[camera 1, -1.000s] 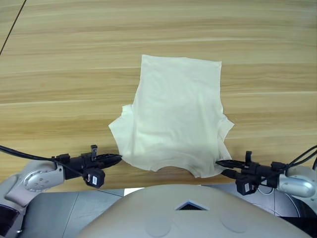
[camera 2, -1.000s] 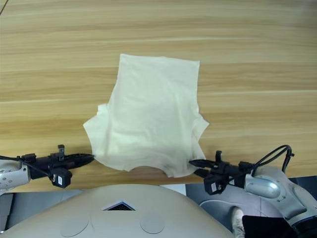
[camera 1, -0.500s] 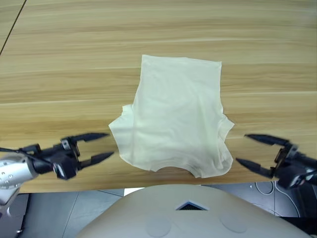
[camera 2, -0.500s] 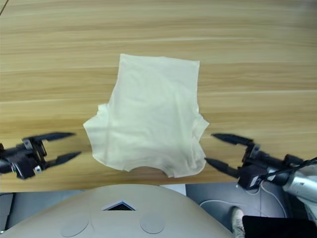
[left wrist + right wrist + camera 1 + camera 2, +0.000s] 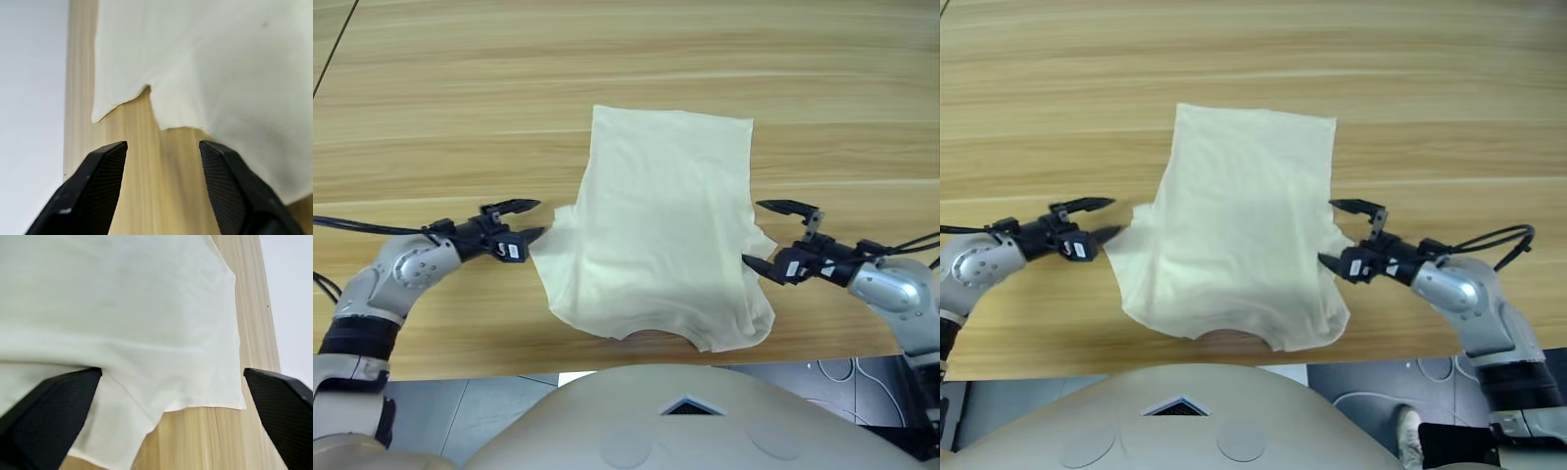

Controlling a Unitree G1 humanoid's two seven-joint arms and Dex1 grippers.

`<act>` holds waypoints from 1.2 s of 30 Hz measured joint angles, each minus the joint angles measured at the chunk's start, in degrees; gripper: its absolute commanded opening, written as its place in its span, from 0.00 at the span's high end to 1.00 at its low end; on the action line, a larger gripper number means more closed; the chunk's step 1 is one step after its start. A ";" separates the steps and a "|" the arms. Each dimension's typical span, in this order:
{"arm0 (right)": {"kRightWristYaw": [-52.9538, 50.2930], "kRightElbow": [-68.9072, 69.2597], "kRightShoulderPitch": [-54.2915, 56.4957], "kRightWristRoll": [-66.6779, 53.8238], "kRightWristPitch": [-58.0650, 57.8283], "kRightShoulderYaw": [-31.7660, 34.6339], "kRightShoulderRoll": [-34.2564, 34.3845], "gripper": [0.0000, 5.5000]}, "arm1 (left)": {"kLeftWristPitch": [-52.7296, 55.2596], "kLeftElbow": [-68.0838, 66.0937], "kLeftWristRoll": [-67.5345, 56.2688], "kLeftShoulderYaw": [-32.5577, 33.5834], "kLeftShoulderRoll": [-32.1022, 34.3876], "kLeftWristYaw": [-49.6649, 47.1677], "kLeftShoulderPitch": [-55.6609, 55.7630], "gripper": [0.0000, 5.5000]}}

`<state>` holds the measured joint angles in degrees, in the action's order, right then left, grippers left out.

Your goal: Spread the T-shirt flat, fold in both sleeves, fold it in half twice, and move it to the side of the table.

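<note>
Pale T-shirt (image 5: 661,225), probably thin, light and limp, on the wooden table (image 5: 460,98); left gripper (image 5: 534,219) and right gripper (image 5: 755,233), both spread, flank its sleeve hems, the likeliest pinch points.

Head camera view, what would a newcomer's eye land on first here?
The pale T-shirt spread out in the middle of the wooden table, collar toward the robot. Next, the black grippers flanking it: the left hand open beside its left sleeve, the right hand open beside its right sleeve.
</note>
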<state>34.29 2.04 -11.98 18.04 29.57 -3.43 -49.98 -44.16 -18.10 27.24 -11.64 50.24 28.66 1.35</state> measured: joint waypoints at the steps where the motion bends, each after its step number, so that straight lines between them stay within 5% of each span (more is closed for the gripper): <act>1: -0.81 -1.03 0.82 1.35 -0.64 -0.07 0.14 0.02 | -0.78 -0.37 0.17 -0.81 -0.07 -0.47 0.38 0.50; 27: -9.26 -24.07 7.92 3.27 2.68 0.76 -5.08 0.02 | -2.57 2.27 3.90 -8.03 4.60 -3.37 1.30 0.50; 36: -2.99 -33.92 12.87 -7.77 8.97 1.61 -5.07 0.02 | -2.55 1.00 5.21 -10.12 4.65 -5.77 3.32 0.50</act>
<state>31.29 -31.88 0.89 10.27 38.54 -1.82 -55.05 -46.71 -17.11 32.45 -21.76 54.88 22.89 4.67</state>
